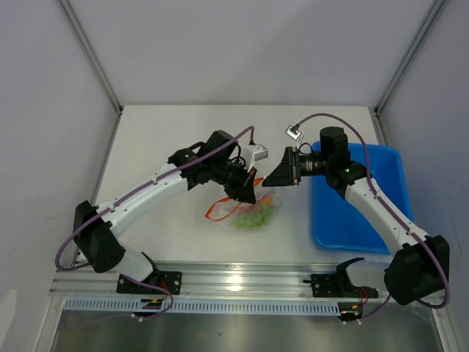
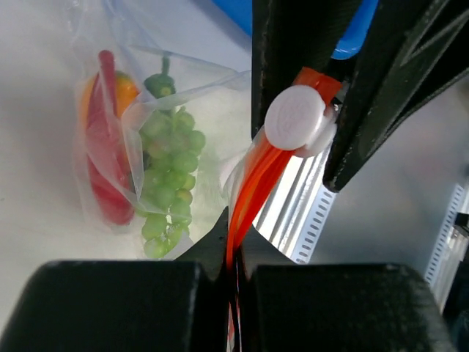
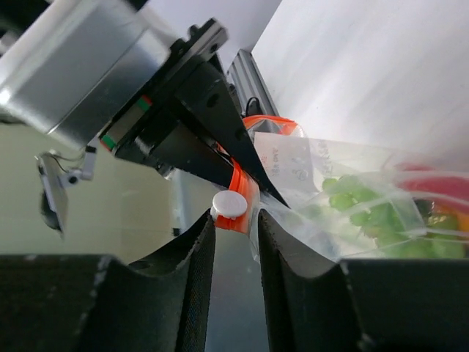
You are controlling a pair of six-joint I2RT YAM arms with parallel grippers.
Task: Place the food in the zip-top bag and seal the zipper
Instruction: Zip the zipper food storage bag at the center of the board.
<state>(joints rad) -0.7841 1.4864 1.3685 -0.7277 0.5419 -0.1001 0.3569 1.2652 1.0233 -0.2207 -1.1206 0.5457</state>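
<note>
**Overhead view.** Both arms meet above the white desk [image 1: 168,147]. The left pincer [image 1: 246,192] and the right pincer [image 1: 267,178] stand nose to nose, just beside each other. The small clear crinkly zip-top bag [image 1: 245,213] hangs from the left pincer, held up above the desk. A blue rectangular plastic tray [image 1: 359,213] lies behind the right pincer, under its arm.

**Left wrist view.** The left pincer is clenched on the thin orange-red zipper strip [image 2: 253,183]. Ahead of it, inside the bag, lie the bunch of green toy grapes [image 2: 168,176] and a slim red pepper-like piece [image 2: 102,161]. The round white slider tab [image 2: 294,117] sits further along the strip, between the right pincer's fingers.

**Right wrist view.** The jaws stand slightly apart with the slider at their tips. Whether they pinch it or merely flank it cannot be told.

**Step in hand (judged): sealing.** The food appears loaded.
- Keep the left anchor firm and the strip taut and straight.
- Seat the slider squarely between the right fingers.
- Draw it along the strip's own line without twisting.
</note>
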